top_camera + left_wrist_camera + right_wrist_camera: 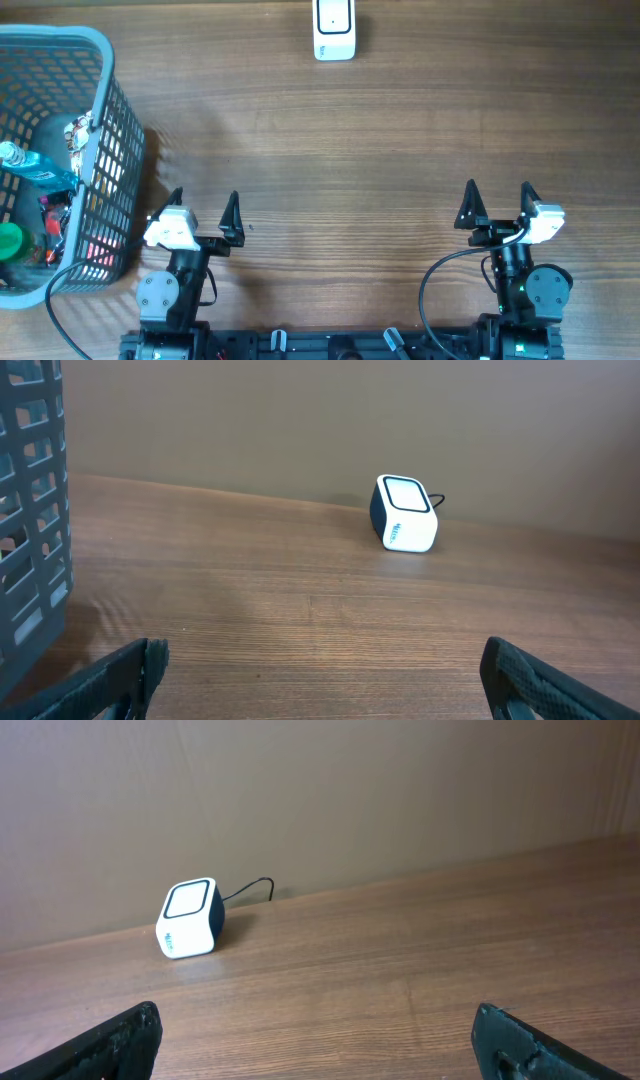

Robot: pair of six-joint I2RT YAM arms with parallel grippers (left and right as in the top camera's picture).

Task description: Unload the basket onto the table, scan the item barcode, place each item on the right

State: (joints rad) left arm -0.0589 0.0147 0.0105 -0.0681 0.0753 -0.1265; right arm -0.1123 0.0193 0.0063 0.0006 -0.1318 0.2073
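Overhead view shows a big brown wooden table [350, 130] with a grey plastic basket [100, 60] at its left edge. The things to scan lie inside the basket, so picking one up looks like the first job, and it is not yet done. The left gripper [206, 196] sits near the front edge, just beside the basket, with its two fingers spread wide and nothing between them. The right gripper [498, 188] sits near the front edge on the other side, also wide open and holding nothing. The small white barcode scanner [334, 28] stands at the middle of the far edge, well apart from both grippers, with its dark window facing up and a bit forward. In the basket a blue bottle [35, 168] lies on top, and a green round thing [8, 240] sits lower down near the front. No barcode can be seen from here. To do this well, the left gripper should go up and over the basket rim, not through the side. It should come down on the blue bottle, since that is on top, and squeeze it around the middle. Lift straight up so nothing else gets snagged.
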